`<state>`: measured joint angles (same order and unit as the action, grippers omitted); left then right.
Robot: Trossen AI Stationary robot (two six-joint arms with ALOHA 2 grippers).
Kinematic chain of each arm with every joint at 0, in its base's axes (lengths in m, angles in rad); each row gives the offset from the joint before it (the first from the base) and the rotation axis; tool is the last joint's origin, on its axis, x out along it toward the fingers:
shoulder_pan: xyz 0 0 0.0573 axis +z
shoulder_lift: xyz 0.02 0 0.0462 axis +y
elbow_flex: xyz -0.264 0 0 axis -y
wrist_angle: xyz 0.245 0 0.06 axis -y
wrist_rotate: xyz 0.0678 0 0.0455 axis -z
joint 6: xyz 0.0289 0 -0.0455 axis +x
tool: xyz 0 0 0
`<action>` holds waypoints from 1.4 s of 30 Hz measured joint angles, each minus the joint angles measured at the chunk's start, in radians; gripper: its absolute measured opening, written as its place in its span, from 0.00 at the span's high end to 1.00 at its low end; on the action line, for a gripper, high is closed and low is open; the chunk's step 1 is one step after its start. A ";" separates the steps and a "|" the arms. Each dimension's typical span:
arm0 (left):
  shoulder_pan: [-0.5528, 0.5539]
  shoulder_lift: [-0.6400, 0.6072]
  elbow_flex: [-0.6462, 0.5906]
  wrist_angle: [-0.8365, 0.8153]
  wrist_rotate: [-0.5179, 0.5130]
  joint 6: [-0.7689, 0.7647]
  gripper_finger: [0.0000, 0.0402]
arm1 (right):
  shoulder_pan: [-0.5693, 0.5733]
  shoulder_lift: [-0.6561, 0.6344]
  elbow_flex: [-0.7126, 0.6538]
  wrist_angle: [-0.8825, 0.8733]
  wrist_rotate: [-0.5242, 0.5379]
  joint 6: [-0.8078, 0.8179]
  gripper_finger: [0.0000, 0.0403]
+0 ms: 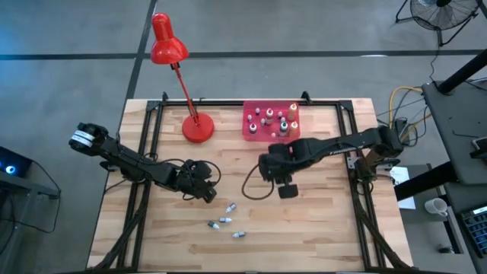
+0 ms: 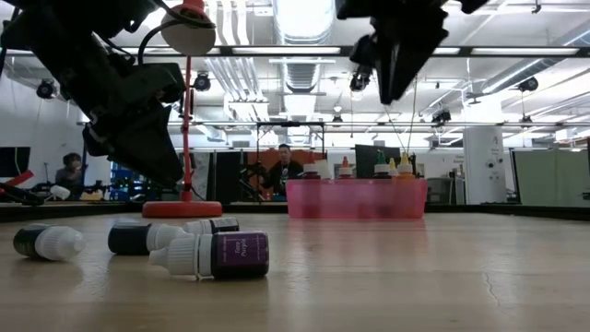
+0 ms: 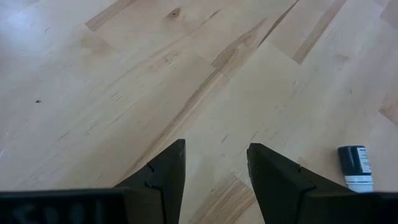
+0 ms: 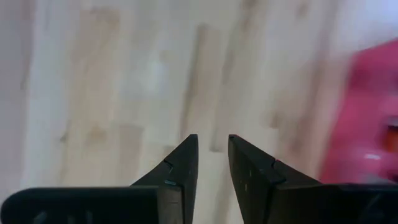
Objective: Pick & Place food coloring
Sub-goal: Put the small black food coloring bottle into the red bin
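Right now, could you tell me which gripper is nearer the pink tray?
Right. The right gripper hangs just in front of the pink tray; the left gripper is farther off, by the loose bottles.

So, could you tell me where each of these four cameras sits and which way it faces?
High: above the table, looking straight down; both arms show.
Low: at tabletop height, looking level across lying bottles toward the pink tray; arms hang from above.
Left wrist: on the left arm, facing bare wood past the open left gripper; one bottle.
Right wrist: on the right arm, facing wood past the empty right gripper.
Shared: the pink tray appears in the high, low and right wrist views.
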<state>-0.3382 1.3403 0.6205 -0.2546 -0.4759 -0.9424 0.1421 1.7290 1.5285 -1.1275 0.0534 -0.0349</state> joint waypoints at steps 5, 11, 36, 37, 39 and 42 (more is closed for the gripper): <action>0.000 0.000 0.000 0.000 0.000 0.000 0.64 | 0.024 0.000 -0.073 0.125 -0.064 -0.003 0.79; 0.000 0.000 0.000 0.000 0.000 0.000 0.64 | 0.024 0.001 -0.070 0.191 -0.061 0.001 0.80; -0.147 -0.001 0.008 0.083 0.133 0.158 0.64 | 0.180 -0.143 -0.170 0.166 0.176 0.334 0.80; -0.175 -0.002 0.008 0.083 0.154 0.198 0.64 | 0.188 -0.143 -0.181 0.166 0.174 0.348 0.80; -0.229 0.000 0.008 0.087 0.181 0.292 0.64 | 0.205 -0.143 -0.203 0.168 0.174 0.373 0.79; -0.290 0.008 0.004 0.109 0.169 0.403 0.64 | 0.226 -0.143 -0.229 0.168 0.172 0.387 0.79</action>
<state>-0.6277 1.3481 0.6249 -0.1456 -0.3069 -0.5392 0.3679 1.5862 1.2991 -0.9599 0.2255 0.3525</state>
